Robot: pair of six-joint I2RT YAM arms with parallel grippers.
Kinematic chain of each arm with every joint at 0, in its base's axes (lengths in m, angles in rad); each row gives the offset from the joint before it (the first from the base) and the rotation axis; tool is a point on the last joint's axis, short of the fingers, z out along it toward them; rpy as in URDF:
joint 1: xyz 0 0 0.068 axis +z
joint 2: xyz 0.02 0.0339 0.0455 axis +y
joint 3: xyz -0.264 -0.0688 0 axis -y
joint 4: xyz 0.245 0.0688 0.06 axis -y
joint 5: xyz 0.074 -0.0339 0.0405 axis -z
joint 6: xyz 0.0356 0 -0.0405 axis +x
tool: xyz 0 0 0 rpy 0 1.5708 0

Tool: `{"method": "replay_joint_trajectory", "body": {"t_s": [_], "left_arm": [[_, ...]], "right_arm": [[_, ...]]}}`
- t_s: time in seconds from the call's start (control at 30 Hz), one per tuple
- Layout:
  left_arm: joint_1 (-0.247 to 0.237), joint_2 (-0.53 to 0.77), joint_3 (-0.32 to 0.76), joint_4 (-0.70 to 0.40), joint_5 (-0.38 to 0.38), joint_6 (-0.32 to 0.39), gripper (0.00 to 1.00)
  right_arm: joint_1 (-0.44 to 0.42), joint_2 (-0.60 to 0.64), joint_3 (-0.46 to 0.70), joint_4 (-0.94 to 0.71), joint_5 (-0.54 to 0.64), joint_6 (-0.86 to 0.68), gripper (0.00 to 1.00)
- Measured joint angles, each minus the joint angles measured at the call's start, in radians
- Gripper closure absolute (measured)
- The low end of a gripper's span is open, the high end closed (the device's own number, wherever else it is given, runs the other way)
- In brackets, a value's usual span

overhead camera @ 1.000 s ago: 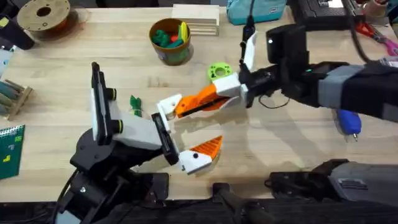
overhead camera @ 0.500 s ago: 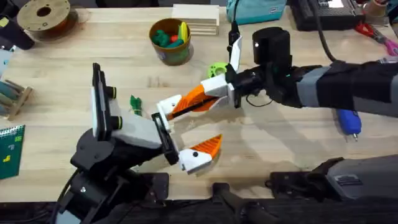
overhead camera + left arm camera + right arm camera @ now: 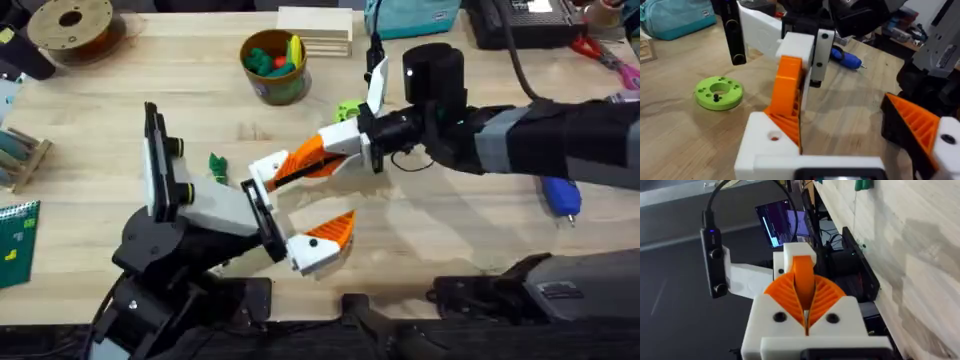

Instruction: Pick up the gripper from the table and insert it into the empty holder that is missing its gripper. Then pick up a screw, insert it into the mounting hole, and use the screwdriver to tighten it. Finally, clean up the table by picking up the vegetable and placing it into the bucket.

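"Two claws meeting over one small part. Which one has it?"

"From where I stand, the right claw (image 3: 318, 160). Its ribbed pads are pressed together on the orange fingertip (image 3: 803, 277), and the fingertip's far end sits against the holder (image 3: 766, 142), the bare white jaw of the left claw (image 3: 300, 208). The left claw stands wide apart, and its other jaw already wears an orange pad."

"Is it seated?"

"Touching the holder, yes. Fully home, I can't tell."

"How would you finish it?"

"I'd keep the fingertip lined up with the holder's long face and push straight along it, slowly, with the left arm held rigid so the holder doesn't swing away. I'd only let go once the base is flush and the mounting hole on the holder's face is clear for the screw."

"And the other things?"

"The vegetable (image 3: 217, 165) lies on the bench (image 3: 450, 240) just beyond the holder, on its outer side. The bucket (image 3: 272, 85) is farther back from the holder, and the screwdriver (image 3: 562, 197) is well apart from it, past the right arm. A lime-green disc (image 3: 718, 92) sits near the holder too."

"Any labels to read?"

"None I can make out. A lit screen shows off the bench edge, but its text is too blurred."
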Motion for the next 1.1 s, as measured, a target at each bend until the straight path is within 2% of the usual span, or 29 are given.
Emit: {"method": "replay_joint_trajectory", "body": {"t_s": [0.63, 0.7, 0.9, 0.97, 1.0, 1.1], "left_arm": [[0.001, 0.000, 0.000, 0.003, -0.029, 0.035, 0.013], [0.001, 0.000, 0.000, 0.003, -0.029, 0.035, 0.013], [-0.005, 0.000, 0.000, 0.004, -0.003, 0.043, 0.013], [-0.005, 0.000, 0.000, 0.004, -0.001, 0.046, 0.013], [-0.005, 0.000, 0.000, 0.004, 0.002, 0.051, 0.013], [-0.005, -0.001, 0.000, 0.004, 0.003, 0.056, 0.013]], "right_arm": [[0.005, 0.014, -0.002, 0.103, 0.000, 0.005, 0.968], [0.005, 0.013, -0.002, 0.103, 0.000, 0.007, 0.932], [0.042, 0.016, -0.004, 0.101, 0.003, 0.011, 0.732], [0.054, 0.016, -0.005, 0.100, 0.000, 0.010, 0.656], [0.055, 0.016, -0.007, 0.097, 0.000, 0.011, 0.557], [0.056, 0.016, -0.007, 0.097, 0.001, 0.011, 0.506]]}}
